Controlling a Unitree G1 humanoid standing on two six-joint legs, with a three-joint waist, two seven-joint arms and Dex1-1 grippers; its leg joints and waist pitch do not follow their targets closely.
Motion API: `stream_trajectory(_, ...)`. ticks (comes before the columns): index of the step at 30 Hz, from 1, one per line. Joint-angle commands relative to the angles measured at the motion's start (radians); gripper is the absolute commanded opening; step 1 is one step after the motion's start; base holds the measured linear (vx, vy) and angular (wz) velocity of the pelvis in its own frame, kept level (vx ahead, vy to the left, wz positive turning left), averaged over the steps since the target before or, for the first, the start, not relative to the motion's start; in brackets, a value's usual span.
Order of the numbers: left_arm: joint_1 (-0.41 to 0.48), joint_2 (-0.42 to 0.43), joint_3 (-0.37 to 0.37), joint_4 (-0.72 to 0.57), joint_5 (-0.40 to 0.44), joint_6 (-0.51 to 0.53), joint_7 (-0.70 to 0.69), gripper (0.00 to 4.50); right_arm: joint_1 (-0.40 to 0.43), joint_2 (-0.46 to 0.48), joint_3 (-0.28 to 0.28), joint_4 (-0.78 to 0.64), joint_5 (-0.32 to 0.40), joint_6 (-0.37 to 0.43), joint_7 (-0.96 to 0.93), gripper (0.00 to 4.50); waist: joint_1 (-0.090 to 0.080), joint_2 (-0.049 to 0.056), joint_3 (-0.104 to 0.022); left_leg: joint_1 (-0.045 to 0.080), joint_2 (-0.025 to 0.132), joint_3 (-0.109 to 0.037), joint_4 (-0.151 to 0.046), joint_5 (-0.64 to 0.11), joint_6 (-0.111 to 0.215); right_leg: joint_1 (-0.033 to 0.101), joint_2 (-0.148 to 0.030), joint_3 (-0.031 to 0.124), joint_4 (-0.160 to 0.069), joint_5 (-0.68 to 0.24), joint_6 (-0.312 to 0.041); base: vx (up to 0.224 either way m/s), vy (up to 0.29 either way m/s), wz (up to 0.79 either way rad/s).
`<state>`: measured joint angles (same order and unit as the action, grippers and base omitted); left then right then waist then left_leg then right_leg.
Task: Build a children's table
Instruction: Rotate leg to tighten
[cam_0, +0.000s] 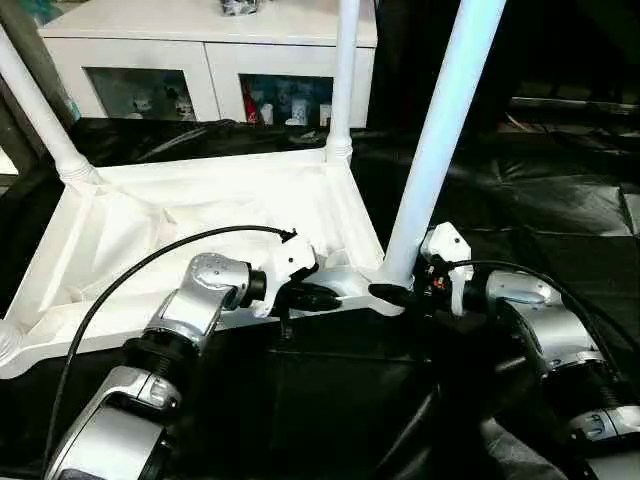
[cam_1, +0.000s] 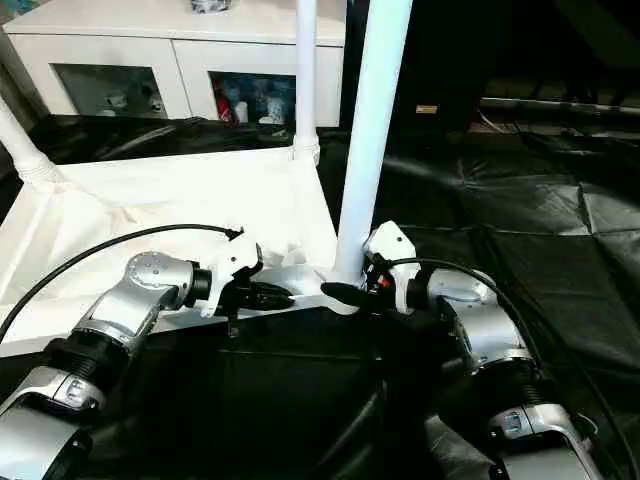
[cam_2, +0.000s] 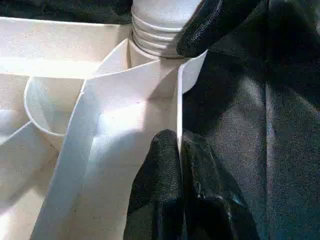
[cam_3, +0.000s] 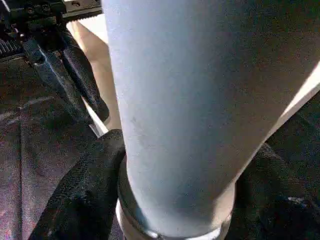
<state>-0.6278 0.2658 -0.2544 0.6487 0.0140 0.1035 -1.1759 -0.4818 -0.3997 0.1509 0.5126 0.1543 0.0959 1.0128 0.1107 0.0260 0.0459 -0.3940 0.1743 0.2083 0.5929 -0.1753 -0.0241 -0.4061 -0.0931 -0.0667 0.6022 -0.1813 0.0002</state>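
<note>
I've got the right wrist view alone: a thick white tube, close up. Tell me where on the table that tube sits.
Observer: It's the near right leg, rising from the near right corner socket of the upturned tabletop.
Operator: Count the legs that are standing.
Observer: Four: the near right leg, the near left leg, the far right leg and the far left leg, each in a corner socket.
Operator: Say what's behind the table.
Observer: A white cabinet with glass doors, small items inside.
</note>
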Motion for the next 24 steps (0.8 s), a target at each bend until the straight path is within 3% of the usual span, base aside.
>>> stream_trajectory(1, 0.006, -0.016, 0.016, -0.048, -0.050, -0.016, -0.013, 0.00, -0.002, 0.019, -0.008, 0.017, 0.007, 0.015, -0.005, 2.72, -0.003, -0.018, -0.068, 0.025, 0.063, -0.028, -0.061, -0.144, 0.088, 0.048, -0.065, 0.042, -0.057, -0.125, -0.258, 0.000, 0.000, 0.00)
stream_trajectory(4, -0.001, -0.017, 0.013, -0.026, -0.019, -0.024, 0.040, 0.00, -0.005, 0.048, -0.046, 0.046, 0.027, 0.033, -0.067, 2.72, -0.006, -0.016, -0.067, 0.027, 0.063, -0.028, -0.062, -0.164, 0.079, 0.045, -0.066, 0.043, -0.061, -0.154, -0.257, 0.000, 0.000, 0.00)
stream_trajectory(7, -0.031, -0.036, 0.013, 0.042, 0.046, -0.019, 0.192, 0.00, -0.018, 0.100, -0.098, 0.112, 0.025, 0.047, -0.225, 2.70, -0.016, -0.016, -0.062, 0.029, 0.062, -0.032, -0.069, -0.218, 0.044, 0.044, -0.067, 0.044, -0.071, -0.231, -0.239, 0.000, 0.000, 0.00)
stream_trajectory(8, -0.067, -0.096, 0.045, 0.101, 0.062, 0.026, 0.362, 0.00, -0.040, 0.167, -0.149, 0.194, 0.013, 0.049, -0.438, 2.70, -0.023, -0.011, -0.059, 0.034, 0.062, -0.031, -0.072, -0.244, 0.024, 0.037, -0.066, 0.045, -0.076, -0.263, -0.233, 0.000, 0.000, 0.00)
stream_trajectory(9, -0.067, -0.096, 0.045, 0.101, 0.062, 0.026, 0.362, 0.00, -0.040, 0.167, -0.149, 0.194, 0.013, 0.049, -0.438, 2.70, -0.033, -0.011, -0.055, 0.040, 0.058, -0.035, -0.076, -0.300, -0.010, 0.033, -0.065, 0.044, -0.083, -0.334, -0.223, 0.000, 0.000, 0.00)
stream_trajectory(10, -0.083, -0.130, 0.062, 0.119, 0.059, 0.053, 0.430, 0.00, -0.054, 0.198, -0.170, 0.232, 0.007, 0.047, -0.542, 2.70, -0.033, -0.014, -0.058, 0.041, 0.059, -0.038, -0.076, -0.309, -0.019, 0.039, -0.068, 0.042, -0.083, -0.352, -0.214, 0.000, 0.000, 0.00)
stream_trajectory(12, -0.110, -0.206, 0.080, 0.147, 0.059, 0.095, 0.558, 0.00, -0.087, 0.259, -0.199, 0.299, -0.007, 0.037, -0.729, 2.70, -0.042, -0.011, -0.055, 0.040, 0.058, -0.039, -0.081, -0.319, -0.037, 0.036, -0.067, 0.044, -0.088, -0.358, -0.202, 0.000, 0.000, 0.00)
stream_trajectory(17, -0.122, -0.288, 0.059, 0.142, 0.066, 0.107, 0.607, 0.00, -0.126, 0.318, -0.173, 0.338, -0.048, 0.007, -0.810, 2.70, -0.041, -0.014, -0.062, 0.034, 0.053, -0.034, -0.074, -0.275, 0.009, 0.042, -0.068, 0.045, -0.090, -0.283, -0.200, 0.000, 0.000, 0.00)
stream_trajectory(21, -0.111, -0.292, 0.033, 0.130, 0.078, 0.078, 0.579, 0.00, -0.138, 0.331, -0.164, 0.341, -0.055, -0.016, -0.780, 2.70, -0.037, -0.015, -0.064, 0.029, 0.054, -0.033, -0.072, -0.232, 0.041, 0.047, -0.067, 0.044, -0.083, -0.234, -0.207, 0.000, 0.000, 0.00)
stream_trajectory(23, -0.113, -0.289, 0.030, 0.140, 0.083, 0.064, 0.579, 0.00, -0.144, 0.335, -0.176, 0.348, -0.046, -0.031, -0.777, 3.25, -0.038, -0.014, -0.062, 0.030, 0.054, -0.033, -0.073, -0.247, 0.041, 0.045, -0.067, 0.043, -0.086, -0.254, -0.207, 0.000, 0.000, 0.00)
stream_trajectory(24, -0.114, -0.280, 0.029, 0.148, 0.086, 0.050, 0.575, 0.00, -0.150, 0.337, -0.187, 0.350, -0.036, -0.044, -0.770, 3.25, -0.039, -0.013, -0.061, 0.031, 0.055, -0.034, -0.075, -0.260, 0.038, 0.044, -0.067, 0.043, -0.088, -0.274, -0.205, 0.000, 0.000, 0.00)
